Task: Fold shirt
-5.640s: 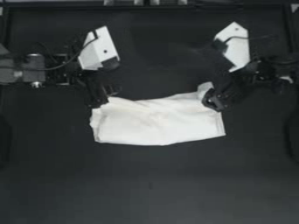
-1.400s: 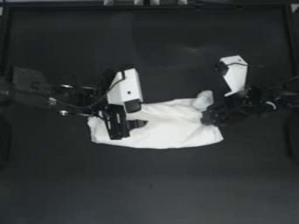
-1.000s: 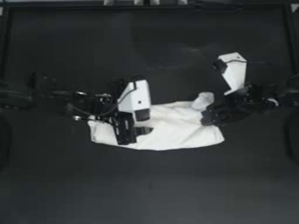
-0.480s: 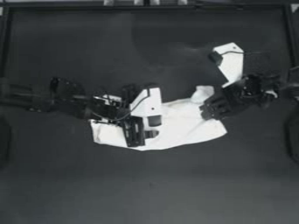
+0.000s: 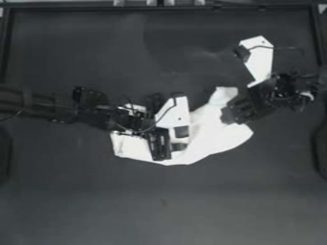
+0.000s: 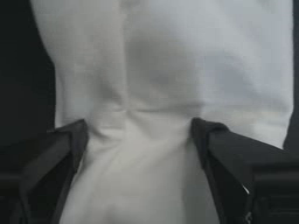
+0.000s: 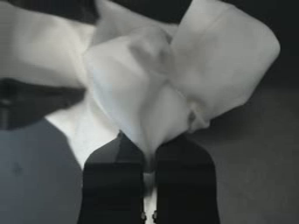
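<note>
**Shirt bunched mid-counter, both grippers engaged**

The counter (image 5: 76, 201) carries one item: the shirt (image 5: 211, 136), lying crumpled near the middle, its outline irregular, with one lobe raised toward the right arm.

Handling judgement: the cloth is soft, light and limp. It will drape and drag rather than hold a shape, so take it at an edge or corner, not mid-panel, or you gather extra layers.

Your left gripper (image 5: 159, 143) sits on the shirt's left part. In its wrist view the jaws stand fairly wide, a ridge of fabric (image 6: 158, 113) puckered between them and touching both.

Your right gripper (image 5: 233, 114) is at the shirt's right edge. Its jaws are nearly closed, pinching a narrow fold of cloth (image 7: 146, 131) that fans out beyond the tips.
</note>
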{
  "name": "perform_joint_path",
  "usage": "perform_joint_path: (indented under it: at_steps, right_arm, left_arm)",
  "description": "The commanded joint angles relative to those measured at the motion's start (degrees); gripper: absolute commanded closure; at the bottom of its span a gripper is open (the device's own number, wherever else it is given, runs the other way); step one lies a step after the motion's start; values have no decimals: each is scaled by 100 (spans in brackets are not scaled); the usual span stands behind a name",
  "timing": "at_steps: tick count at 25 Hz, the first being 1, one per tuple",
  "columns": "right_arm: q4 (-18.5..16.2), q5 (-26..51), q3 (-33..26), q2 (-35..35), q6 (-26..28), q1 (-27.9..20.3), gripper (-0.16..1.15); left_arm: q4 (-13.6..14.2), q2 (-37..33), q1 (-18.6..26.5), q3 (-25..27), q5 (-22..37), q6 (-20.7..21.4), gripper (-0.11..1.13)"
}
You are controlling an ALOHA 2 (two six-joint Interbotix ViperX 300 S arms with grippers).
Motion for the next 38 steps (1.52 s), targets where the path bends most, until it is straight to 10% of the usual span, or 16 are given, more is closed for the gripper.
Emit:
perform_joint_path:
  at_steps: [1, 13, 38]
  right_arm:
    - [-105, -9, -334, -132, 0, -79, 93]
    - [-360, 308, -545, -141, 44, -114, 93]
    - [-483, 334, -167, -308, 62, -114, 93]
  left_arm:
    - [9, 9, 18, -185, -123, 0, 2]
    - [18, 211, 26, -554, -114, 18, 2]
    - [176, -1723, 62, 308, 826, 62, 2]
